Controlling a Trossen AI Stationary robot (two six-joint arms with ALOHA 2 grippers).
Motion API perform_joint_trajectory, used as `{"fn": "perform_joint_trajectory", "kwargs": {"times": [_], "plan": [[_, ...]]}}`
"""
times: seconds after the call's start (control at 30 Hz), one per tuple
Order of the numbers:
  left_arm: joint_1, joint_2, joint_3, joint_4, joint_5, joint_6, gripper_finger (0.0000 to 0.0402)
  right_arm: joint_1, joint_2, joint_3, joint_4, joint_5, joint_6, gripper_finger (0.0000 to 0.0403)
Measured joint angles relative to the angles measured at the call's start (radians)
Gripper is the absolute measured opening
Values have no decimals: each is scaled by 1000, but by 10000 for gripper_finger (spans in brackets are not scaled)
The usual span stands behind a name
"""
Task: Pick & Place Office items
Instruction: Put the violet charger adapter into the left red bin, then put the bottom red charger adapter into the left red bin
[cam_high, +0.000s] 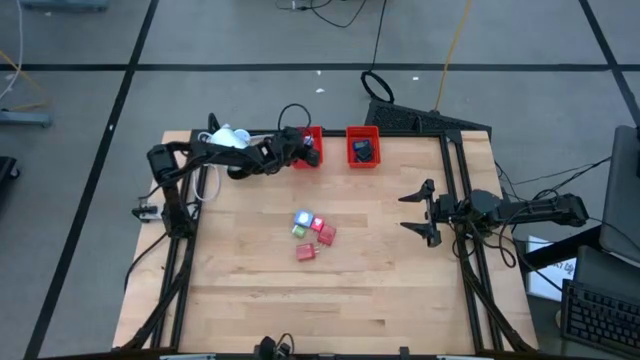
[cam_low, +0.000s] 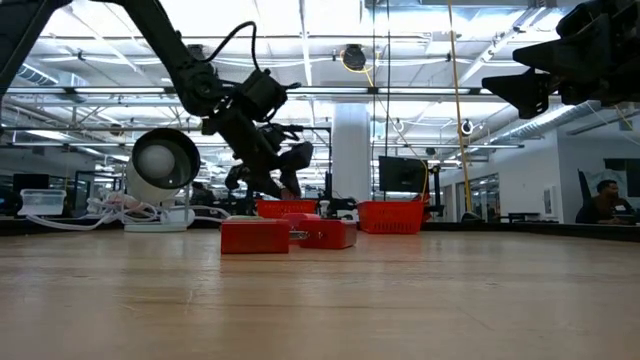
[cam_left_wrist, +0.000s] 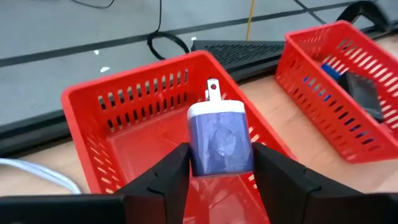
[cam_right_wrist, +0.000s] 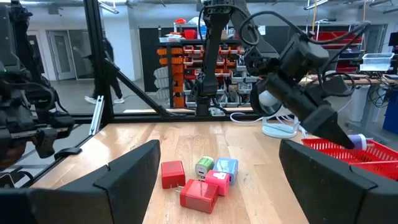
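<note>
My left gripper (cam_left_wrist: 221, 163) is shut on a small blue block with a white end and metal prongs (cam_left_wrist: 219, 140). It hangs over the left red tray (cam_left_wrist: 134, 134), which stands at the table's far edge (cam_high: 308, 148). Several more office items, red, green, pale blue and pink (cam_high: 312, 235), lie clustered on the table's middle (cam_right_wrist: 202, 177). My right gripper (cam_high: 420, 212) waits open and bare above the table's right side, far from them. My left gripper pinches the blue block by two opposite side faces (cam_left_wrist: 194, 155) between its two fingers. The fingers slant down from the table's left. The block's white pronged end (cam_left_wrist: 214, 102) points away from the gripper. The block is lifted clear, above the inside of the left tray.
A second red tray (cam_high: 363, 147) stands to the right of the first and holds a black item (cam_left_wrist: 364, 93). A white round lamp-like device (cam_low: 165, 160) with a cable sits at the far left corner (cam_high: 228, 137). Bare wood lies around the cluster.
</note>
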Motion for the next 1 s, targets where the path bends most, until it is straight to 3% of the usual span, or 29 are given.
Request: {"fn": "perform_joint_trajectory", "kwargs": {"times": [0.13,0.5,0.8,1.0], "plan": [[0,11,0,1,0,-1,168,0,0,0,0,0,0,320],[-9,11,0,2,0,0,74,0,0,0,0,0,0,320],[-10,11,0,3,0,15,33,0,0,0,0,0,0,320],[-12,-3,0,23,147,56,17,0,0,0,0,0,0,320]]}}
